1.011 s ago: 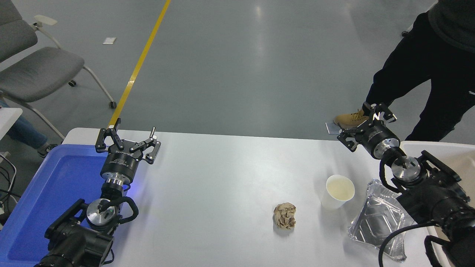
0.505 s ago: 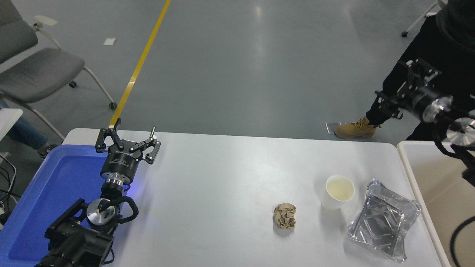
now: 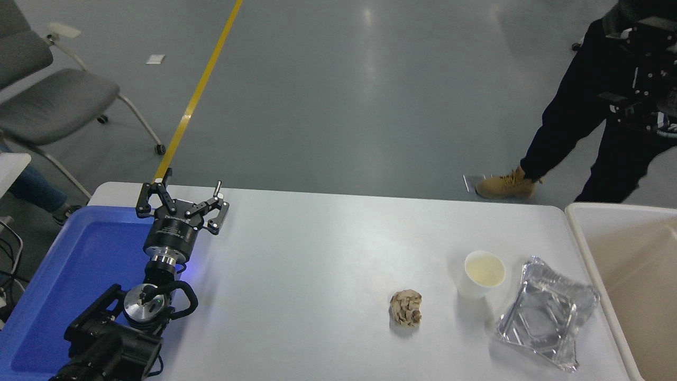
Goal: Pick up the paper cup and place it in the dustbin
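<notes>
The white paper cup (image 3: pixel 483 274) stands upright on the surface (image 3: pixel 317 275), cream inside showing. A foil tray (image 3: pixel 547 317) lies just beside it, a crumpled brown paper ball (image 3: pixel 406 308) near. The beige dustbin (image 3: pixel 582 238) sits at right. The left gripper (image 3: pixel 182 201), jaws spread and empty, hangs by the blue tray (image 3: pixel 79 264).

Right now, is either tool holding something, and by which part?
The left tool is open and empty. The small white paper cup stands free on the white table. The right tool is open and empty too.
</notes>
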Controlling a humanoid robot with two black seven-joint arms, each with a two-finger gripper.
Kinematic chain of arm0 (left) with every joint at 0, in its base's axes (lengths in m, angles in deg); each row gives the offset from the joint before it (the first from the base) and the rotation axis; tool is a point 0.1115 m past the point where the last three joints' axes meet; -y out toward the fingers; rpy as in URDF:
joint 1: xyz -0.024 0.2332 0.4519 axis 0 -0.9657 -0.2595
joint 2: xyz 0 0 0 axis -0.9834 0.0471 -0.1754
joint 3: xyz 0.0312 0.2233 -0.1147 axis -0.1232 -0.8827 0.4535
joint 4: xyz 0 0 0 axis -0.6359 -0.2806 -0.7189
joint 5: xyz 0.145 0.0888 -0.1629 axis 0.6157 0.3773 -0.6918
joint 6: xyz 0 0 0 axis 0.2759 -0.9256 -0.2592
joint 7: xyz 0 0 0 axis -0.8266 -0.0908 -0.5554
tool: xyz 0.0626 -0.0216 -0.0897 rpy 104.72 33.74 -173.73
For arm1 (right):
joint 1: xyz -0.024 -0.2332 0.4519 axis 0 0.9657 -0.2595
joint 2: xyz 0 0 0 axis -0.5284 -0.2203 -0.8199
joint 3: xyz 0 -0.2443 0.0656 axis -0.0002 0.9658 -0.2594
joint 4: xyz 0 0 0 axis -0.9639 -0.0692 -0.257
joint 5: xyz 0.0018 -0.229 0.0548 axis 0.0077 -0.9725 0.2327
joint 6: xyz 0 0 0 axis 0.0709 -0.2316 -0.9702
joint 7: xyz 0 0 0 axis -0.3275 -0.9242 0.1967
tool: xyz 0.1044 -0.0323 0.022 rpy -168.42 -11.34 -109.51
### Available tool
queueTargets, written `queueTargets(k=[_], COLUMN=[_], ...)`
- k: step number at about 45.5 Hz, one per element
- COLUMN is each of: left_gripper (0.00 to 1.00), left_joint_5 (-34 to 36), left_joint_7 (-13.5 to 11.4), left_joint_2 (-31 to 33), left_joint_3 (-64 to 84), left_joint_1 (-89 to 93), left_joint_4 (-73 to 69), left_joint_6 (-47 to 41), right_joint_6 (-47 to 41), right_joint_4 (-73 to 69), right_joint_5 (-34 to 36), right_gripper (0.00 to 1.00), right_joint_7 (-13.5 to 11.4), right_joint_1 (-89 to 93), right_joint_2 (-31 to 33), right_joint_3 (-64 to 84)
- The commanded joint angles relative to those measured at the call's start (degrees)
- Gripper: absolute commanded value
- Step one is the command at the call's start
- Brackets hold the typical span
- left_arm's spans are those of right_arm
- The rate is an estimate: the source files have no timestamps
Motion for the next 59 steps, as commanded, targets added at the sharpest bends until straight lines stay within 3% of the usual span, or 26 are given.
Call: queueTargets(k=[1, 10, 23, 36, 48, 59], left_gripper=[0.99, 0.99, 0.99, 0.99, 0.99, 0.99], left_joint_5=[-0.06, -0.06, -0.06, -0.06, -0.06, -0.06], left_joint_7=[0.01, -0.08, 0.01, -0.08, 0.01, 0.01], left_joint_2=[0.0, 0.0, 0.0, 0.0, 0.0, 0.0], left_joint_3=[0.0, 0.0, 0.0, 0.0, 0.0, 0.0], left_joint_1=[0.0, 0.0, 0.0, 0.0, 0.0, 0.0], left_joint_4=[0.0, 0.0, 0.0, 0.0, 0.0, 0.0], left_joint_6=[-0.05, 0.04, -0.05, -0.05, 0.04, 0.04], right_joint_6=[-0.34, -0.78, -11.32, -20.29, -22.31, -28.37], right_joint_4=[-11.48, -22.03, -27.31, -30.57, -30.04, -29.16], right_joint_5=[-2.37, -5.44, -9.66, -12.12, -13.62, -13.62], right_gripper=[1.0, 1.0, 1.0, 1.0, 1.0, 1.0], right_joint_7=[0.23, 0.67, 0.58, 0.58, 0.14, 0.14], right_joint_1=[-27.0, -42.65, -47.76, -47.24, -46.18, -45.48], right_joint_2=[-1.33, -11.61, -25.06, -29.81, -33.94, -34.03], right_joint_3=[29.57, 44.18, 43.31, 40.06, 37.24, 37.15])
